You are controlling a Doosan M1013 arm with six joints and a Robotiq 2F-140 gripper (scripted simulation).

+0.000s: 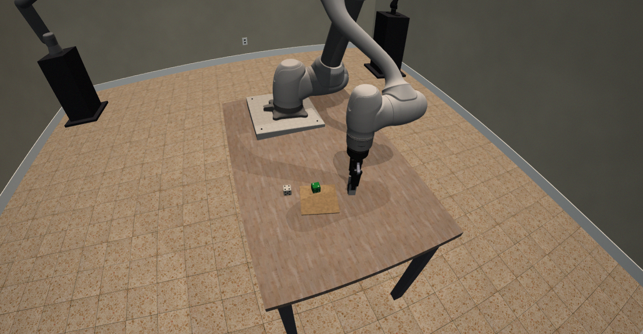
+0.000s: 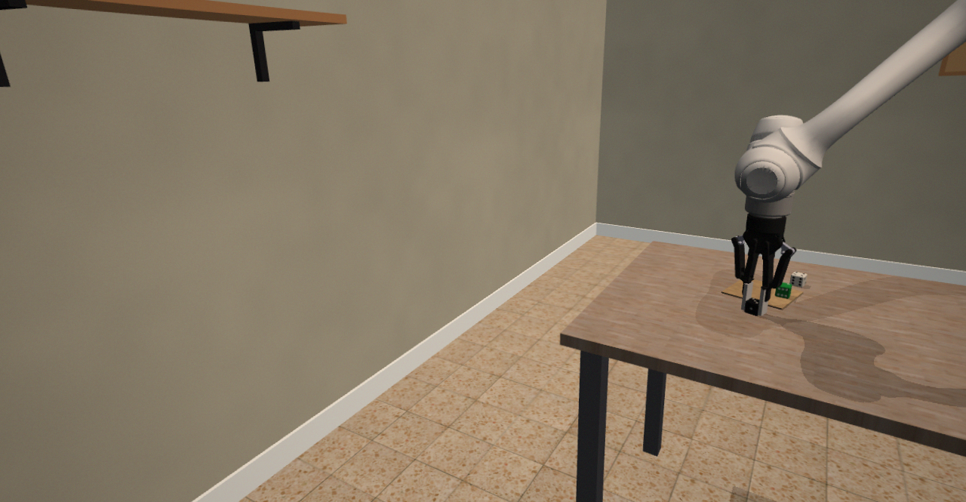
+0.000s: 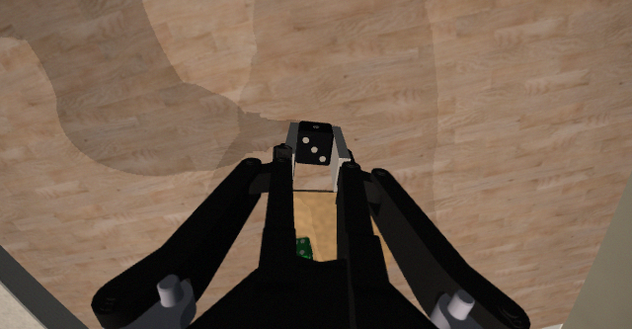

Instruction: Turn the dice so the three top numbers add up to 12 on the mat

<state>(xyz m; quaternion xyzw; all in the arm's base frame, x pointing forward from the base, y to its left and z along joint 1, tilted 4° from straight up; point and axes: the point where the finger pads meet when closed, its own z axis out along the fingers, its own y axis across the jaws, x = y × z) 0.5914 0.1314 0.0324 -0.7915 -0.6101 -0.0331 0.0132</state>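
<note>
My gripper (image 1: 352, 191) (image 2: 755, 307) (image 3: 314, 137) points straight down at the table, just right of the tan mat (image 1: 320, 204) (image 2: 733, 291) (image 3: 316, 217). Its fingers are shut on a black die (image 3: 313, 144) (image 2: 749, 307) that rests on the bare wood off the mat, three pips facing the wrist camera. A green die (image 1: 316, 187) (image 2: 783, 290) (image 3: 303, 248) sits on the mat's far edge. A white die (image 1: 287, 190) (image 2: 798, 278) lies on the table left of the mat, off it.
The wooden table (image 1: 337, 251) carries the arm's base plate (image 1: 287, 127) at its far end. Two black pedestals with camera arms stand on the floor, one of them (image 1: 72, 87) far to the left. A shelf (image 2: 168, 5) hangs on the wall.
</note>
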